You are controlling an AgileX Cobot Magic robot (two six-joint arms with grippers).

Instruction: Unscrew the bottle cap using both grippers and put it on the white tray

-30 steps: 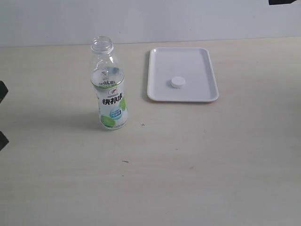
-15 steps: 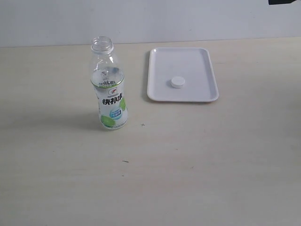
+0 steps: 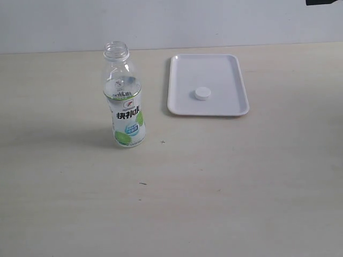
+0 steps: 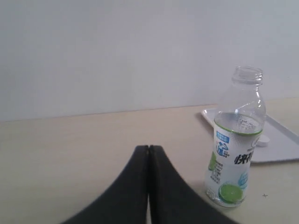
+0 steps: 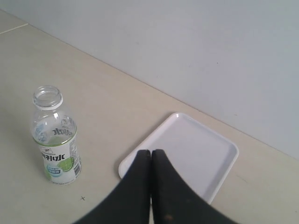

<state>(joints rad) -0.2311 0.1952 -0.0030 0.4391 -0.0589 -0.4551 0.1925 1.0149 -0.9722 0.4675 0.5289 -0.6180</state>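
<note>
The task is judged complete, or very nearly so. The clear plastic drink bottle (image 3: 124, 101) with the white-and-green label is seen standing upright on the pale wood-grain desk (image 3: 214, 187), its threaded neck open and bare. The small round white plastic bottle cap (image 3: 202, 93) is seen lying flat inside the flat white rectangular plastic tray (image 3: 214, 67), near the middle and slightly toward 7 o'clock of the tray's centre, well clear of the low rim. In the exterior view the tray is placed at about 3 o'clock of the bottle, near it but not touching.

The left end effector (image 4: 148, 148) is shown with its two black fingers pressed together and nothing between them; from its wrist view the bottle is seen ahead and apart from the fingertips, with part of the cap visible on the tray behind it. The right end effector (image 5: 150, 152) is likewise closed tight and empty, held above the desk with the tray beyond its tips and the bottle off to one side. The cap is hidden in that view.

Both steps, unscrewing and placing, are judged done. Nothing appears to be left except, perhaps, the parking of the arms.
</note>
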